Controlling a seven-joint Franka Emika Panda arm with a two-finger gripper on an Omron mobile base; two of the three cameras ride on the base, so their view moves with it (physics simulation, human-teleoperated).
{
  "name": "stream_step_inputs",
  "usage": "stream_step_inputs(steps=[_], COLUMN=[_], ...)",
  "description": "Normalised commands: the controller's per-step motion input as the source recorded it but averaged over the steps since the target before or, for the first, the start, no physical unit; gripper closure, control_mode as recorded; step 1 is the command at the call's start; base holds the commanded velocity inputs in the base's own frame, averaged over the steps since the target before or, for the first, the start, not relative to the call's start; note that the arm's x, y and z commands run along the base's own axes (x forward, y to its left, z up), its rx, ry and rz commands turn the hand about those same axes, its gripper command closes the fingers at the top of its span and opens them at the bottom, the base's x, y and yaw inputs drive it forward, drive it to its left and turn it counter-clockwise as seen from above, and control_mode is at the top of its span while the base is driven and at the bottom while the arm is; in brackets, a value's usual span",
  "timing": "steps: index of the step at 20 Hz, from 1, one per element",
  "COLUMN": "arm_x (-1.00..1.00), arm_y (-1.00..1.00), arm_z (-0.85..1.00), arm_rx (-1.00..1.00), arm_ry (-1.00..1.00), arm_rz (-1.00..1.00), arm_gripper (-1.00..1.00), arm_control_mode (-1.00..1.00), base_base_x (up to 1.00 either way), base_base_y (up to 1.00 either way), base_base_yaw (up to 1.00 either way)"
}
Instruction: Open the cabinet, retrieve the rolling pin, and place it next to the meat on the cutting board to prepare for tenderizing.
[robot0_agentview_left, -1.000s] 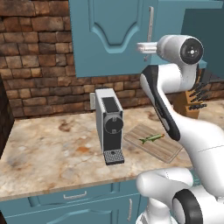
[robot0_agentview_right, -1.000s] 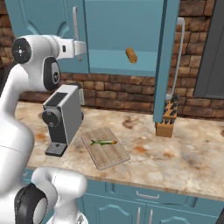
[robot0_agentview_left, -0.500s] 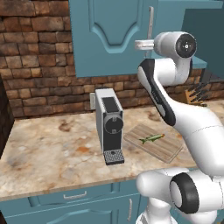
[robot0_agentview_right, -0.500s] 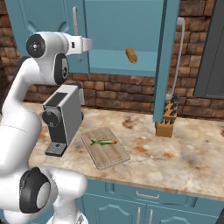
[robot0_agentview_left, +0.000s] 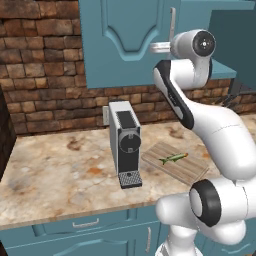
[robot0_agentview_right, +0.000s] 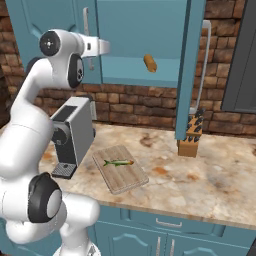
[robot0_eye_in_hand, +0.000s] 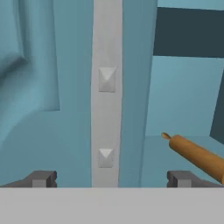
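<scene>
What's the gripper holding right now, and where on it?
Nothing. The gripper is open, fingertips either side of the closed door's bar handle without touching it. The rolling pin lies on the cabinet shelf.

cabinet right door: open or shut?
Open. The right door of the cabinet stands swung out edge-on, and the rolling pin lies exposed on its shelf.

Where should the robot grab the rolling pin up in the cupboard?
Probably around the thick middle of the rolling pin, not the small knob ends, which could slip. It lies on the shelf of the open cabinet, one knob end facing out, so the tool should reach in through the open front, jaws either side of the pin.
</scene>
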Motion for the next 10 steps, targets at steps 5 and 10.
stream_step_inputs(steps=[5,10], arm_x=[0.28,0.26], arm_y=[0.00,0.00], arm_z=[0.00,0.00], arm_rx=[0.00,0.00], arm_ry=[0.04,0.04], arm_rz=[0.00,0.00], arm_gripper=[-1.00,1.00], arm_control_mode=[-1.00,-1.00], base_base_x=[0.00,0.00], base_base_y=[0.00,0.00], base_base_yaw=[0.00,0.00])
